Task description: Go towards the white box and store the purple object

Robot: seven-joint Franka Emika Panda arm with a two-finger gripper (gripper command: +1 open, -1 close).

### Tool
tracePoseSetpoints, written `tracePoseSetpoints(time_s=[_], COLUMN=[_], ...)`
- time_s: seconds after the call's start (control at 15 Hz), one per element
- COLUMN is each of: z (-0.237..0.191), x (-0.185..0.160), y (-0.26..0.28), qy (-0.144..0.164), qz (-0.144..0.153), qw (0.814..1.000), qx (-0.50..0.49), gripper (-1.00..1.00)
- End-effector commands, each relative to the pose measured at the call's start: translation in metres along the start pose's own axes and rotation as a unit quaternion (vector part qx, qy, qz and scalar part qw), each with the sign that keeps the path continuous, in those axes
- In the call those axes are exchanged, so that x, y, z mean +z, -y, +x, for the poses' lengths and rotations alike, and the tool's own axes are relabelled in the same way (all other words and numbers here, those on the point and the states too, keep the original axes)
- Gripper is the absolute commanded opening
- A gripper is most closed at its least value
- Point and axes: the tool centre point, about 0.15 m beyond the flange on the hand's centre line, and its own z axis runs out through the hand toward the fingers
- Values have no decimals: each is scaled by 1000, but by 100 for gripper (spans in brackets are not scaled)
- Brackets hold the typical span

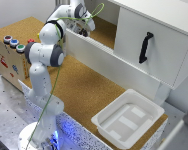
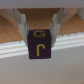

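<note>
Cork-brown board (image 1: 79,85) covers the work surface, with a big white cabinet (image 1: 154,40) and its black handle (image 1: 145,47) filling the upper right of the exterior view and a wooden button box (image 1: 11,52) at the left edge. The arm rises from the lower left of that frame and bends back toward the top centre, where the gripper (image 1: 85,31) hangs over the white shelf wall (image 1: 104,55) of the cabinet.

In the wrist view the gripper (image 2: 39,31) has its two fingers closed against the sides of the purple object (image 2: 39,43) — a small dark purplish cube with yellow letters on its faces, held just below the fingertips. It appears to be lifted clear of the surface, though the wrist view is too blurred to be sure of the gap beneath it.

The white box (image 1: 128,119) sits at the lower right of the exterior view, near the corner of the board, open side up, and nothing is visible inside it. So the coming move turns on one relation: the box lies well apart from the gripper, diagonally down and to the right across the frame, with the cabinet front running alongside that path. The carry seems barely begun — the cube must travel the whole diagonal before release.
</note>
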Motion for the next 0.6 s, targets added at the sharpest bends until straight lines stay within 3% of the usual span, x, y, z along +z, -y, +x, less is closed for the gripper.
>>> tracePoseSetpoints(time_s=[0.0, 0.2, 0.4, 0.53], z=[-38, -47, -55, -59], x=[-5, 2, 43, 64], y=[-69, -97, -142, -173], qy=[11, 24, 70, 83], qz=[20, -5, -13, -19], qw=[999, 999, 995, 992], qx=[23, 37, 72, 97], gripper=[-100, -100, -100, -100])
